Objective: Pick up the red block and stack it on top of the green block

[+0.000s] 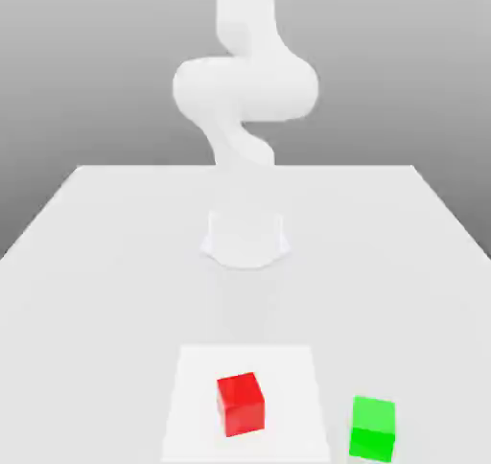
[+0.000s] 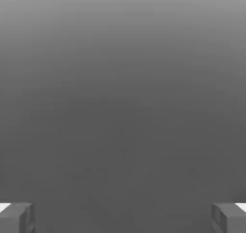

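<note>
The hand [image 2: 123, 218] is wide open in the hand view, its two grey fingers [image 2: 28, 218] far apart at opposite edges, with nothing between them. Behind them is a plain grey backdrop that grows gradually paler toward one edge. The hand holds neither block.

In the exterior view, the smooth white robot arm [image 1: 245, 88] stands upright on the far part of the tabletop, bulging out to both sides at a rounded joint. It narrows below that joint and comes down to a pale base [image 1: 245, 242] with a curved front edge.

Nearer the camera, a flat, bright white four-sided patch [image 1: 197, 395] lies on the broad, pale grey tabletop [image 1: 96, 299]. The solid red block [image 1: 242, 405] rests on this patch, a little nearer the camera than its middle and turned slightly, so that its top and front faces show. The solid bright green block [image 1: 372, 429] sits directly on the tabletop, off the patch, toward the exterior view's right and slightly nearer the camera than the red one. The two blocks are apart, side by side rather than stacked, and the arm touches neither. Past the tabletop's far edge, the background is grey.
</note>
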`<action>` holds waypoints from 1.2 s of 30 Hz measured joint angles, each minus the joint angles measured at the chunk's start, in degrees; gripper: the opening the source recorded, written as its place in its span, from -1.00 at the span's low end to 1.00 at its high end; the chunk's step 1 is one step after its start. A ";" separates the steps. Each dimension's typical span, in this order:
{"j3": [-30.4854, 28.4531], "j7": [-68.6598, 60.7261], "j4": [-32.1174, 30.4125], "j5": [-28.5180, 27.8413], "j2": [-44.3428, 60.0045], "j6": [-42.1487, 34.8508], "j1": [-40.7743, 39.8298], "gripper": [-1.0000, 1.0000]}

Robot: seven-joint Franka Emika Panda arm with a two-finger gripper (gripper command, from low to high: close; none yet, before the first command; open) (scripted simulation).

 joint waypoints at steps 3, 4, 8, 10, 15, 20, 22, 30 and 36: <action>-1.06 -2.57 -2.19 0.60 6.56 3.04 0.99 0.00; -1.40 -3.39 -2.90 0.78 8.66 4.03 1.31 0.00; -2.55 -6.67 -5.70 1.53 17.00 7.93 2.42 0.00; -2.90 -8.31 -7.09 1.94 21.16 9.86 2.76 0.00; -3.59 -12.21 -10.58 2.60 31.56 14.72 3.45 0.00; -3.75 -15.32 -14.08 2.18 41.88 19.60 3.50 0.00; -3.82 -16.15 -15.39 1.54 45.98 21.64 3.35 0.00; -2.22 -18.19 -14.42 3.44 58.24 31.33 2.16 -1.00; -2.21 -17.95 -14.57 3.09 57.31 30.54 2.10 -1.00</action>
